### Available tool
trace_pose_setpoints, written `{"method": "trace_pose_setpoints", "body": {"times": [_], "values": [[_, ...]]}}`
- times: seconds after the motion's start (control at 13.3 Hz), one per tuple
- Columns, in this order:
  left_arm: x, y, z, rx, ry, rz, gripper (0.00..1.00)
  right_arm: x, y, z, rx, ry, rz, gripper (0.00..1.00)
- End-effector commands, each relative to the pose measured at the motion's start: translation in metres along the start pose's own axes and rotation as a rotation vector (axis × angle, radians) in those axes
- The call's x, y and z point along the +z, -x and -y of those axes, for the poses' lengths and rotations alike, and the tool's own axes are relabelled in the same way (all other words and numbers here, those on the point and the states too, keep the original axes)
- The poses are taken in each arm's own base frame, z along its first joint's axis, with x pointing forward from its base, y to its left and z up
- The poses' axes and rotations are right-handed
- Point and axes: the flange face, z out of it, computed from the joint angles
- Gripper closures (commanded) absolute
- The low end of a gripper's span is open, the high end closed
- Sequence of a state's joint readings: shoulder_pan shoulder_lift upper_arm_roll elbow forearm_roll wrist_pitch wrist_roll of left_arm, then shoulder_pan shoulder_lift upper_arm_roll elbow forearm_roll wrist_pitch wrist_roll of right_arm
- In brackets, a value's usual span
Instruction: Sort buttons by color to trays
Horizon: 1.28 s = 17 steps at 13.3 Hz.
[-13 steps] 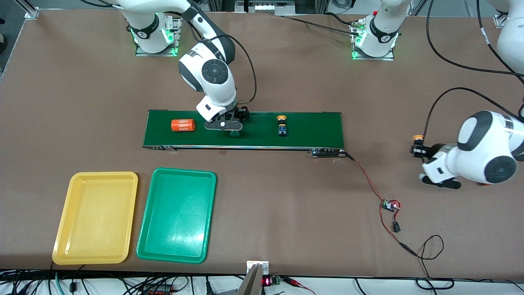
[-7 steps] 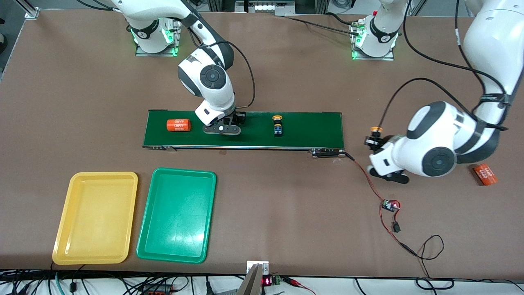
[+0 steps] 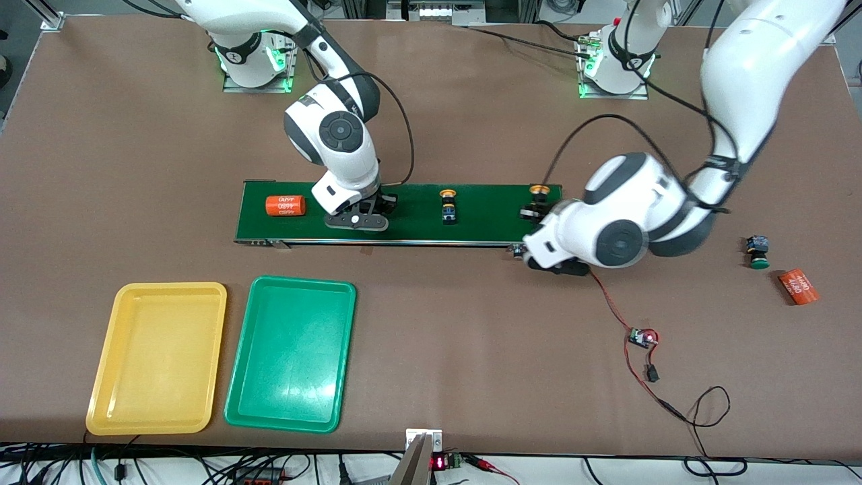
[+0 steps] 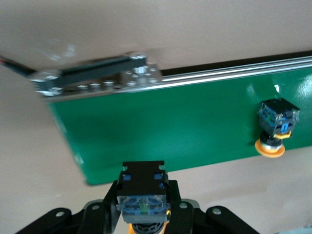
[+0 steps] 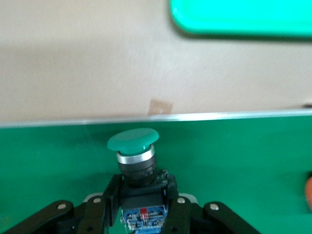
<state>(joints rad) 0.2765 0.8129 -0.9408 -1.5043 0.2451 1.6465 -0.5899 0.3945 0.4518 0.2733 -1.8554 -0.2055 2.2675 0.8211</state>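
R gripper [image 3: 357,217] is sitting low over the conveyor belt [image 3: 485,225], toward the R arm's end of it, fingers clamped on a green-capped button [image 5: 133,141] (body pinched between the pads in the R wrist view, cap sticking out over the green surface). L gripper [image 3: 537,214] is hanging over the belt's end toward the L arm's end of the table, gripping a yellow-capped button [image 3: 537,190] w/ its dark body [image 4: 142,187] squeezed between the fingers in the L wrist view. A 2nd yellow-capped button [image 3: 448,205] is lying on its side on the belt, btwn the two grippers, touching neither. An orange cylinder [image 3: 285,205] w/ white print is lying on the belt just beside the R gripper, closer to the belt's end at the R arm's side. A 2nd green-capped button [image 3: 757,251] is sitting on the bare table [image 3: 471,337] well apart from the belt, toward the L arm's end, w/ another orange cylinder [image 3: 798,286] near it, a bit nearer the front camera. Yellow tray [image 3: 158,357] and green tray [image 3: 291,353] are lying side by side, nearer the front camera than the belt, at the R arm's end; the green one is closer to the table's middle, and both are holding nothing. A red-black wire [image 3: 609,303] is running from the belt's end to a small circuit board [image 3: 641,337].
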Motion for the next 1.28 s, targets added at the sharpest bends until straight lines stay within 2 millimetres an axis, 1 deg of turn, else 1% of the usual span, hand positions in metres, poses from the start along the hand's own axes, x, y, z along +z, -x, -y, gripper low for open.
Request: {"method": "trace_pose_setpoints", "body": {"times": [0.0, 0.08, 0.15, 0.23, 0.3, 0.38, 0.45, 0.53, 0.6, 0.68, 0.75, 0.83, 0.9, 0.98, 1.06, 1.13, 1.21], "values": [[0.037, -0.008, 0.001, -0.044, 0.027, 0.010, 0.83, -0.047, -0.047, -0.027, -0.047, 0.035, -0.026, 0.92], [0.050, -0.008, 0.002, -0.044, 0.026, 0.012, 0.83, -0.056, -0.063, -0.038, -0.059, 0.033, -0.047, 0.92], [0.055, -0.007, -0.002, -0.042, 0.026, 0.007, 0.77, -0.058, -0.077, -0.050, -0.055, 0.036, -0.064, 0.92], [0.059, -0.008, -0.003, -0.060, 0.015, 0.009, 0.69, -0.055, -0.091, -0.067, -0.057, 0.046, -0.072, 0.92], [0.064, -0.008, -0.006, -0.070, 0.003, 0.013, 0.32, -0.052, -0.108, -0.083, -0.069, 0.055, -0.085, 0.92], [0.064, -0.007, -0.008, -0.081, -0.006, 0.010, 0.00, -0.044, -0.124, -0.097, -0.090, 0.062, -0.091, 0.91], [0.055, -0.007, -0.006, -0.094, -0.008, -0.003, 0.00, -0.027, -0.139, -0.113, -0.100, 0.070, -0.094, 0.91], [0.041, -0.005, -0.003, -0.098, -0.016, -0.012, 0.00, -0.012, -0.150, -0.120, -0.111, 0.068, -0.119, 0.91], [0.016, -0.004, -0.001, -0.106, -0.020, -0.024, 0.00, 0.001, -0.160, -0.127, -0.123, 0.066, -0.161, 0.91], [-0.011, -0.004, 0.009, -0.124, -0.030, -0.012, 0.00, 0.013, -0.167, -0.131, -0.123, 0.061, -0.187, 0.91], [-0.039, -0.003, 0.029, -0.150, -0.047, 0.010, 0.00, 0.028, -0.171, -0.136, -0.118, 0.064, -0.185, 0.91], [-0.058, -0.007, 0.057, -0.198, -0.059, 0.021, 0.00, 0.042, -0.175, -0.142, -0.113, 0.071, -0.186, 0.91], [-0.061, -0.015, 0.092, -0.260, -0.114, 0.030, 0.00, 0.055, -0.178, -0.147, -0.112, 0.077, -0.192, 0.91], [-0.058, -0.021, 0.127, -0.316, -0.185, 0.042, 0.00, 0.067, -0.179, -0.151, -0.108, 0.079, -0.195, 0.90], [-0.059, -0.026, 0.161, -0.365, -0.250, 0.032, 0.00, 0.075, -0.181, -0.155, -0.104, 0.080, -0.201, 0.86], [-0.062, -0.029, 0.190, -0.405, -0.293, 0.016, 0.00, 0.081, -0.182, -0.157, -0.104, 0.086, -0.201, 0.84], [-0.063, -0.035, 0.224, -0.449, -0.332, -0.007, 0.00, 0.084, -0.182, -0.158, -0.099, 0.086, -0.200, 0.75]]}}
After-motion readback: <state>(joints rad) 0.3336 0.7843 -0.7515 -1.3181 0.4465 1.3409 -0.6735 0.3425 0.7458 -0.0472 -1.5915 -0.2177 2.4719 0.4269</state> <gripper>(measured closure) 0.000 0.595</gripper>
